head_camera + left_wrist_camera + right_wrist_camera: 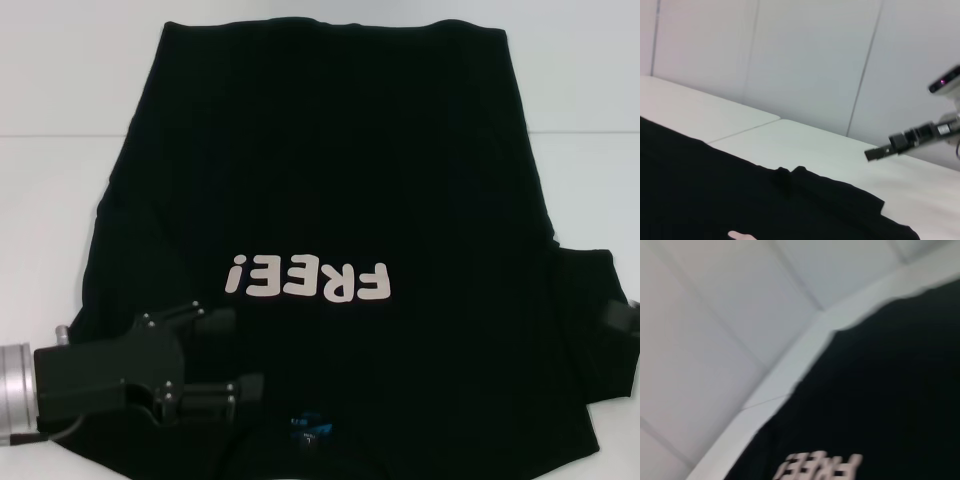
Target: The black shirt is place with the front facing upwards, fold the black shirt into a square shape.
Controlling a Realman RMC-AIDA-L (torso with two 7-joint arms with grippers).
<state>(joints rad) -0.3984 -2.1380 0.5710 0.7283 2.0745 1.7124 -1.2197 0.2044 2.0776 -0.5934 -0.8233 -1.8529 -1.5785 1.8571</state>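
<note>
Nearest the head camera: left gripper (pixel 238 350), low at the near left, over the black shirt (pixel 330 180) near its left shoulder area. Its two fingers (pixel 215 318) stand spread, one above the other in the head view, pointing toward the shirt's middle; whether they touch the cloth, cannot tell.

Black shirt spread front-up across the white tabletop (pixel 50 200), covering most of it, hem at the far side, collar at the near edge. White "FREE!" print (pixel 308 279) reads upside down from the head camera, just beyond the left fingers. Small blue neck label (pixel 306 421) at the near edge, right of the left gripper.

Right gripper (pixel 879 151) at the shirt's right edge beside the sleeve; fingers' state cannot be told.
</note>
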